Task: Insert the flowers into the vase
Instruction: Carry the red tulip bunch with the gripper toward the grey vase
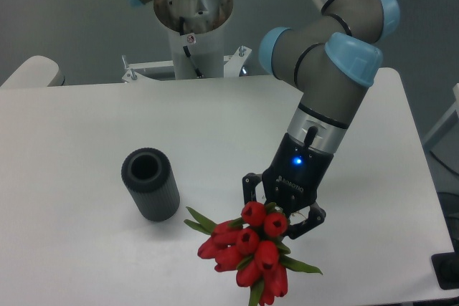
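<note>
Nearest, close to the table's (86,263) near edge: flowers (249,249), red buds bunched, clamped by the gripper (281,214) just behind. Left and apart: vase (150,183), upright, mouth open, bare white tabletop between. Beyond: arm (326,98) slanting down from far right; mounting pedestal (192,26) at the far edge.

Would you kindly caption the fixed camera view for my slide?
The hand holds red flowers above the table, right of the upright, empty vase.
</note>
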Robot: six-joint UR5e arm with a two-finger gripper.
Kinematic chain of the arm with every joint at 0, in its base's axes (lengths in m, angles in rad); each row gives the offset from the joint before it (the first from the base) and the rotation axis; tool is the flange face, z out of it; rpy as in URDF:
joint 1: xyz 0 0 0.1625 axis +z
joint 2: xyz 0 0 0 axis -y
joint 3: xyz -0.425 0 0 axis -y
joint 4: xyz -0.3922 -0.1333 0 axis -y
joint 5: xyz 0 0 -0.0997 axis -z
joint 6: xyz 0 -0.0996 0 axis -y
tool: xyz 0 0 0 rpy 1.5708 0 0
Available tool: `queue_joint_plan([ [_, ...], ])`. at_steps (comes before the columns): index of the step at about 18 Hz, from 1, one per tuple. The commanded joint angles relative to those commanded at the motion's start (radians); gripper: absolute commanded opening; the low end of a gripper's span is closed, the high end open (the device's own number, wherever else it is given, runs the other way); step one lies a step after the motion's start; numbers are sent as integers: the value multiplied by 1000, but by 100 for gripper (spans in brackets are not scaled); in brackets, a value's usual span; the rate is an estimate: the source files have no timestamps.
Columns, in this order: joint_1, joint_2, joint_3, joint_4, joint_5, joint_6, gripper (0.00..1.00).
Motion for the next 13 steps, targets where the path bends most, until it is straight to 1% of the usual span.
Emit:
queue_joint_plan([
  [4, -9, 0, 0, 2, 2, -24, 22],
  [8, -26, 20, 2, 5, -2, -104, 22],
  [11, -66, 29, -2, 14, -3, -181, 22],
  [13, -98, 28, 0, 40, 0, -231, 23],
])
